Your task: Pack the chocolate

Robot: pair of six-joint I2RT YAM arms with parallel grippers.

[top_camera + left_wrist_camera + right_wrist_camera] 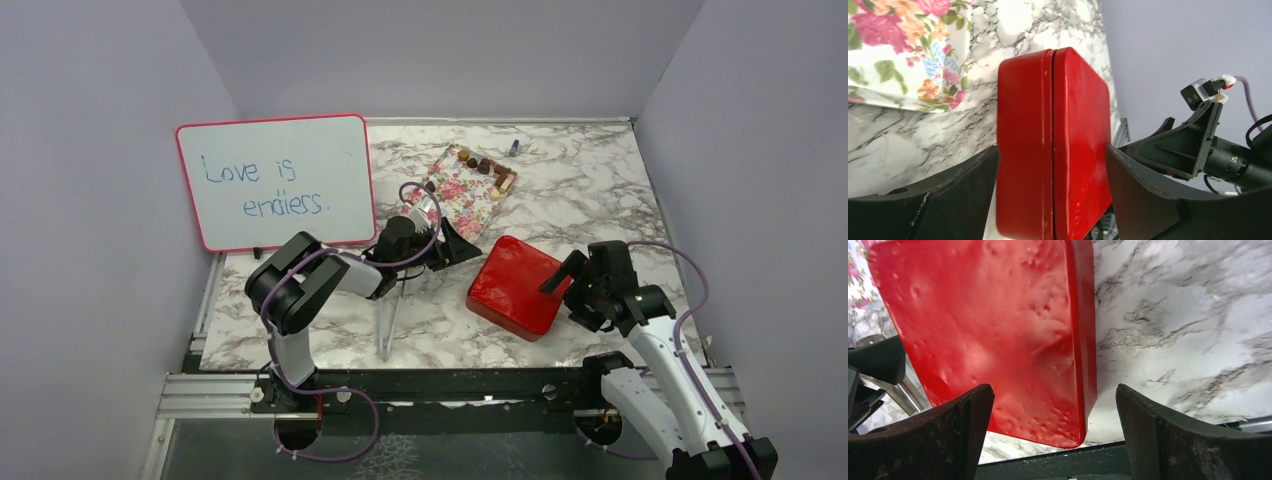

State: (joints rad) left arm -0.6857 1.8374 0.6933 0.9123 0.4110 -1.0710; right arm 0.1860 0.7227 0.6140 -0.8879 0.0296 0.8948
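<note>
L arm [340, 265] stretched fwd, L fingers [923, 210] apart; R fingers [923, 440] wide apart.

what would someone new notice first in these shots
The glossy red tin grabs the eye first, lying closed right of centre on the marble table, with the left pincer and right pincer open on either side. At the back left leans a pink-framed whiteboard reading "Love is endless". Behind the tin, a floral tray carries the chocolates along its far edge.
</note>
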